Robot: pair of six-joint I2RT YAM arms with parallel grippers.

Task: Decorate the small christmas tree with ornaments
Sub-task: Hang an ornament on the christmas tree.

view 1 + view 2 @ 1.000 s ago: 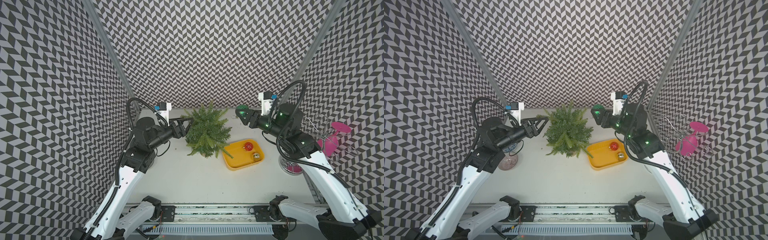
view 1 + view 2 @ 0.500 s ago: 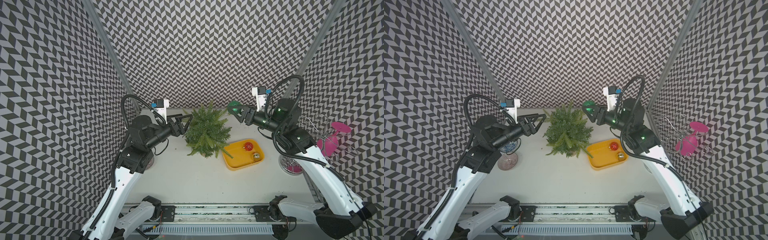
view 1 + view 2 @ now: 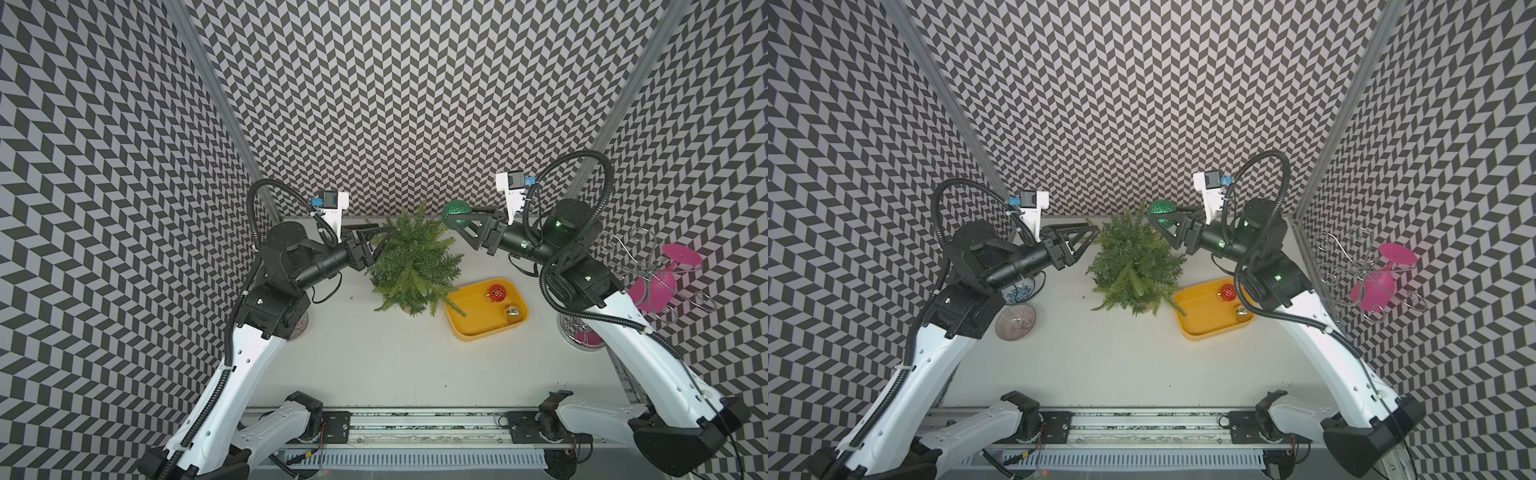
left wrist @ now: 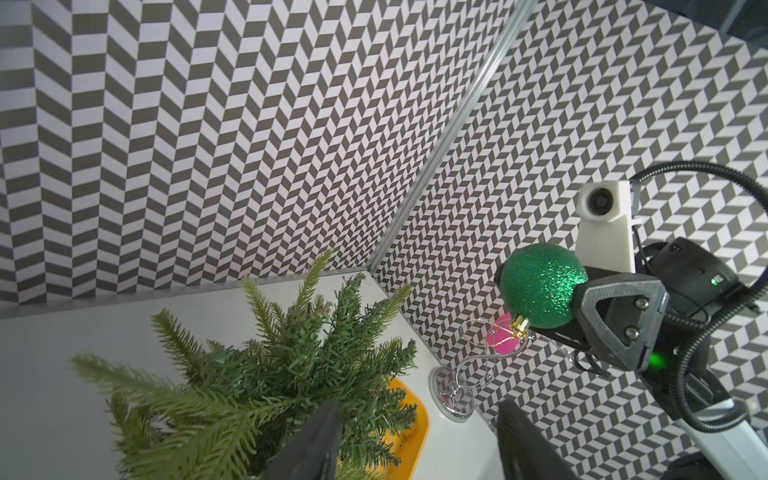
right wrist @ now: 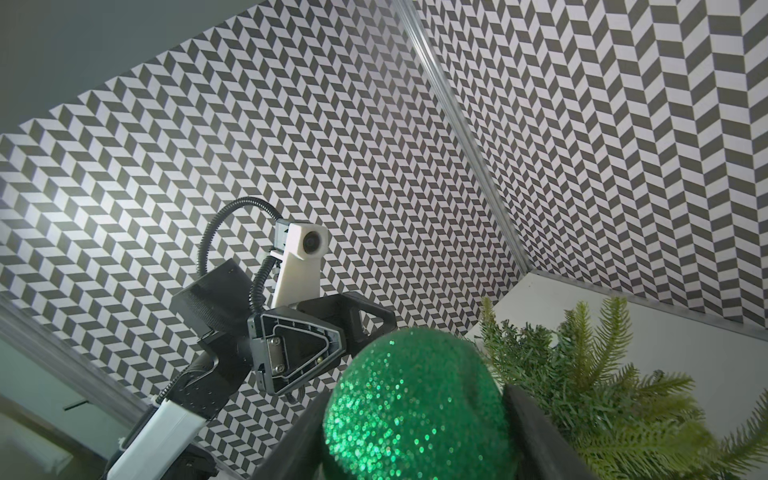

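Glittery green bauble (image 4: 540, 286) looks light and brittle, clamped in the right gripper (image 3: 461, 220); best hung by its gold loop (image 4: 486, 332). The left gripper (image 3: 1092, 239) gapes beside the small christmas tree (image 3: 1133, 262).

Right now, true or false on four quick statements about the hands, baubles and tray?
1. The right hand grips the glittery green bauble ball. True.
2. The yellow plastic tray is empty. False: a faceted red bauble and a gold bauble lie in it.
3. The left hand is clamped on a branch. False: its jaws stand open, holding nothing.
4. The small green artificial tree stands on the table beside the tray. True.
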